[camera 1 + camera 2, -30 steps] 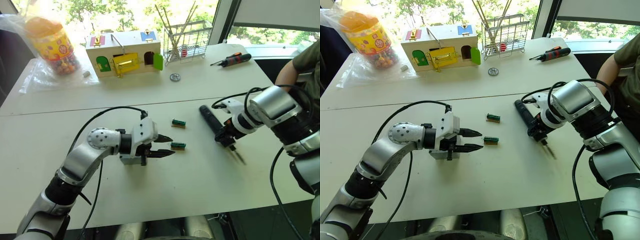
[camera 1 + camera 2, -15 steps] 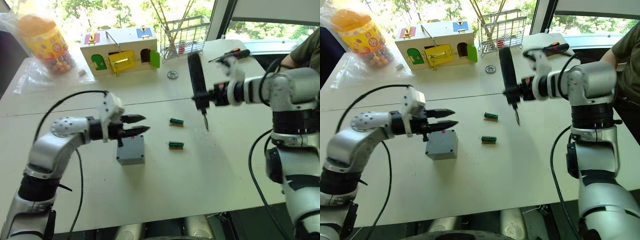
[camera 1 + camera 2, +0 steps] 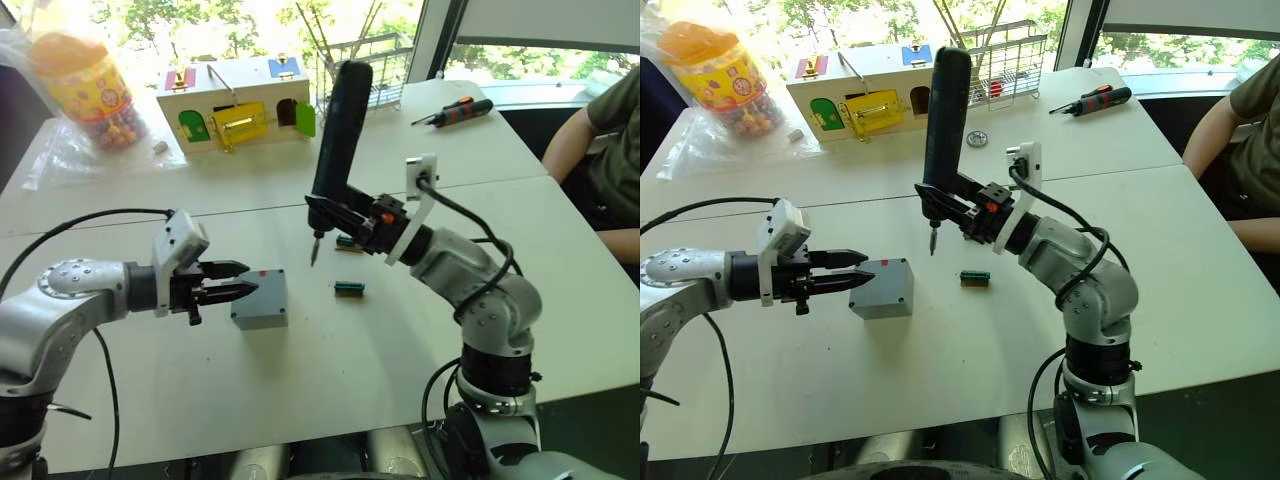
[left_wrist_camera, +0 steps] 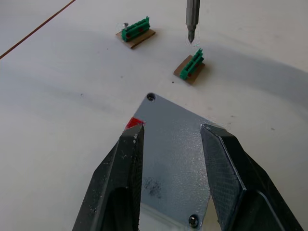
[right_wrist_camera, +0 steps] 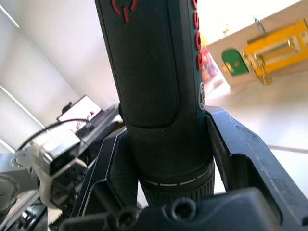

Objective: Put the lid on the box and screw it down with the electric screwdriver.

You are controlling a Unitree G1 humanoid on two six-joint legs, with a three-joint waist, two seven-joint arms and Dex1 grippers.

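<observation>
Box: the box, small, square and grey, sits on the white table near the middle, with its red dot near the middle of the far edge of its upper face.
Lid: the lid lies flat on top of the box, with screw holes visible at two corners in the left wrist view.
Left gripper: the left gripper is held level just left of the box, its two black fingers parted with nothing between them; in the left wrist view the fingertips lie at the left and right edges of the lid, and whether they touch it cannot be told.
Right gripper: the right gripper is clamped around the lower part of the electric screwdriver's barrel, one finger on each side.
Electric screwdriver: the electric screwdriver stands nearly upright, its top tilted slightly right, with the metal bit pointing down in the air, to the right of and farther than the box.
Green parts: two small green terminal blocks lie on the table right of the box, one farther than the other; the bit tip hangs to the left of both.
Background: a wooden house-shaped box, a wire rack, a candy jar and a hand screwdriver stand at the far side.
Person: a person's arm shows at the right edge.
</observation>
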